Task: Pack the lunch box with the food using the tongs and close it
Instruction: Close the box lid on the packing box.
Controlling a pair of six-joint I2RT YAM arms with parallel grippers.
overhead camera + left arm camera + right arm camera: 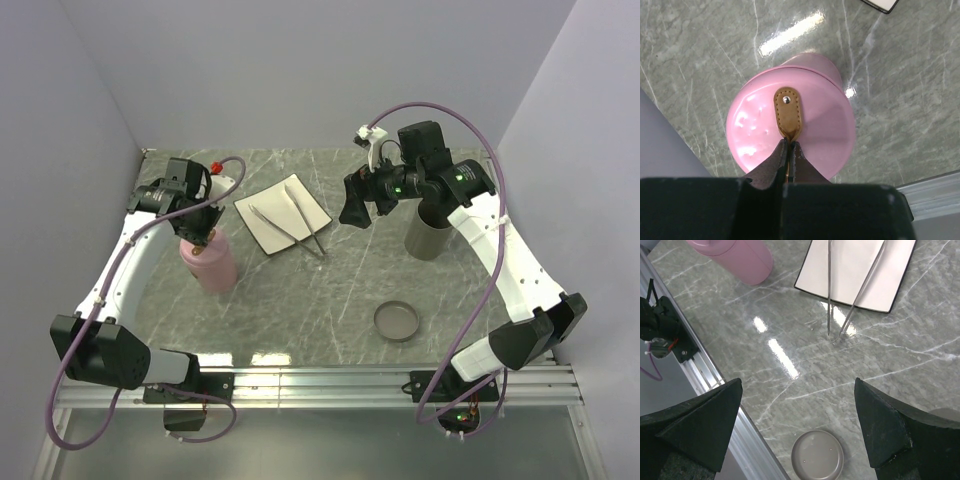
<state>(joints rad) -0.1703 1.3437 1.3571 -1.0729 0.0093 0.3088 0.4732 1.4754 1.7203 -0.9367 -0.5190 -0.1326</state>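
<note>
A pink cylindrical lunch box (208,262) stands upright at the left of the table. My left gripper (789,142) is directly over it, shut on the brown leather tab (787,112) on its pink lid (825,125). The silver tongs (290,222) lie across a white square plate (265,232) in the middle, joined end past its near edge. My right gripper (355,205) hovers open to the right of the plate, with nothing between its fingers (880,425). In the right wrist view the tongs (828,290) rest on the plate (852,265). No food is in view.
A grey cylindrical canister (430,235) stands under the right arm. A round grey lid (397,321) lies flat near the front right, also seen in the right wrist view (818,456). An aluminium rail (320,380) runs along the near edge.
</note>
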